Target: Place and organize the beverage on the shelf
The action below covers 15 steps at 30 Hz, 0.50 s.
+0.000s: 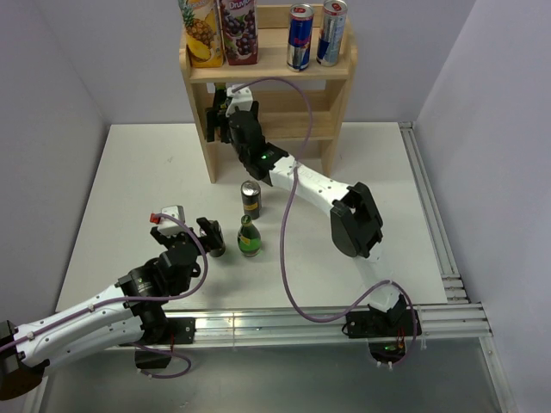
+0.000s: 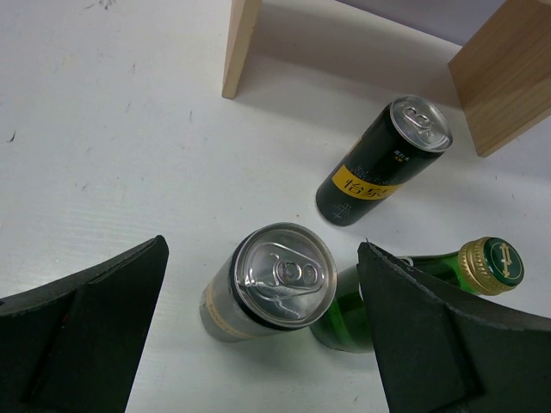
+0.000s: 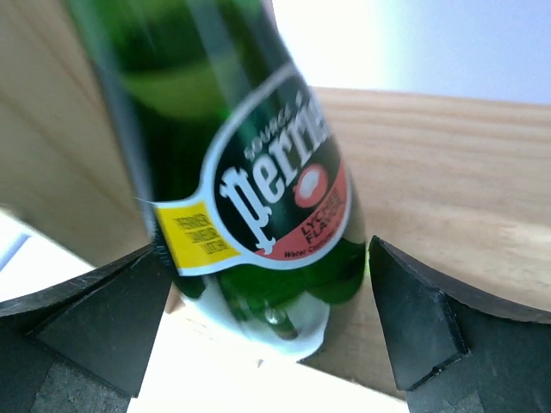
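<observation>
The light-wood stepped shelf (image 1: 331, 70) stands at the table's far side. Its top tier holds two juice cartons (image 1: 222, 30) and two tall cans (image 1: 315, 33). My right gripper (image 1: 220, 108) reaches into the middle tier at the left. In the right wrist view the gripper (image 3: 269, 258) is open round a green Perrier bottle (image 3: 258, 198) standing on the wood, with a narrow gap at the right finger. My left gripper (image 2: 263, 258) is open on either side of a silver can (image 2: 271, 284) upright on the table. The can also shows in the top view (image 1: 213, 241).
A small green bottle with a gold cap (image 1: 250, 237) stands just right of the silver can, close to my left gripper's right finger (image 2: 430, 335). A black can with a yellow label (image 1: 250, 198) stands between it and the shelf. The shelf's side panels (image 2: 241, 47) rise beyond.
</observation>
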Each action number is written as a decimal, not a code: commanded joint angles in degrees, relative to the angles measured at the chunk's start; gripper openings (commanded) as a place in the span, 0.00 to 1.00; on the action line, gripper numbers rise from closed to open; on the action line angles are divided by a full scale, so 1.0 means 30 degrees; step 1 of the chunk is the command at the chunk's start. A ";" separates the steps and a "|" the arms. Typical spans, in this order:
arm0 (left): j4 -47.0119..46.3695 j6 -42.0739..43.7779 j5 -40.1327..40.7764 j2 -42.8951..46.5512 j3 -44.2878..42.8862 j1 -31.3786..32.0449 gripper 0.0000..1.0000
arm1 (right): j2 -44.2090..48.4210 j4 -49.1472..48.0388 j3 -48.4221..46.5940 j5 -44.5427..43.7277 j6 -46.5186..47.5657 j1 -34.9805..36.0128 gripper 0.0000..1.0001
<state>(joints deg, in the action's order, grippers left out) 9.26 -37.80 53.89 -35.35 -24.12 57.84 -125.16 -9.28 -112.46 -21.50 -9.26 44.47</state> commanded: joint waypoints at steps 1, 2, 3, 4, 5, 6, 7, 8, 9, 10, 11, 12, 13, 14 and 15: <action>-0.0272 -0.0202 0.0289 0.0095 -0.0163 0.0142 0.99 | 0.1877 -0.1097 0.0514 0.0163 0.0302 0.0031 1.00; -0.0215 -0.0173 0.0289 0.0095 -0.0163 0.0113 0.99 | 0.1965 -0.1126 0.0603 0.0163 0.0273 0.0060 1.00; -0.0214 -0.0202 0.0289 0.0095 -0.0163 0.0113 0.99 | 0.2081 -0.1184 0.0749 0.0221 0.0302 0.0060 1.00; -0.0243 -0.0202 0.0289 0.0124 -0.0163 0.0142 0.99 | 0.2112 -0.1156 0.0895 0.0251 0.0273 0.0089 1.00; -0.0215 -0.0202 0.0318 0.0124 -0.0134 0.0113 0.99 | 0.2170 -0.1155 0.0954 0.0251 0.0215 0.0089 1.00; -0.0214 -0.0173 0.0318 0.0153 -0.0134 0.0142 1.00 | 0.2286 -0.1155 0.1158 0.0251 0.0243 0.0118 1.00; -0.0214 -0.0173 0.0318 0.0154 -0.0134 0.0142 0.99 | 0.2375 -0.1213 0.1247 0.0251 0.0215 0.0148 1.00; -0.0214 -0.0202 0.0318 0.0125 -0.0134 0.0142 0.99 | 0.2434 -0.1243 0.1393 0.0251 0.0214 0.0177 1.00; -0.0214 -0.0231 0.0318 0.0153 -0.0134 0.0142 0.99 | 0.2608 -0.1272 0.1627 0.0367 0.0185 0.0177 1.00; -0.0214 -0.0232 0.0318 0.0096 -0.0134 0.0142 0.99 | 0.2697 -0.1388 0.1803 0.0398 0.0185 0.0235 1.00; -0.0272 -0.0203 0.0318 0.0066 -0.0163 0.0142 0.99 | 0.2930 -0.1477 0.2124 0.0456 0.0185 0.0265 1.00; -0.0273 -0.0231 0.0318 0.0066 -0.0134 0.0142 0.99 | 0.3048 -0.1536 0.2272 0.0427 0.0185 0.0294 1.00; -0.0273 -0.0232 0.0347 0.0066 -0.0134 0.0142 0.99 | 0.3136 -0.1594 0.2418 0.0427 0.0185 0.0353 1.00; -0.0273 -0.0232 0.0348 0.0066 -0.0163 0.0142 0.99 | 0.3369 -0.1653 0.2594 0.0485 0.0185 0.0382 1.00; -0.0273 -0.0203 0.0348 0.0066 -0.0163 0.0142 0.99 | 0.3488 -0.1711 0.2857 0.0515 0.0185 0.0411 1.00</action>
<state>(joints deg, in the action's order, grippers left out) 9.26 -37.80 53.91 -35.35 -24.12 57.84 -120.38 -11.53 -104.95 -20.69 -9.26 44.97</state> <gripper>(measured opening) 0.994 0.998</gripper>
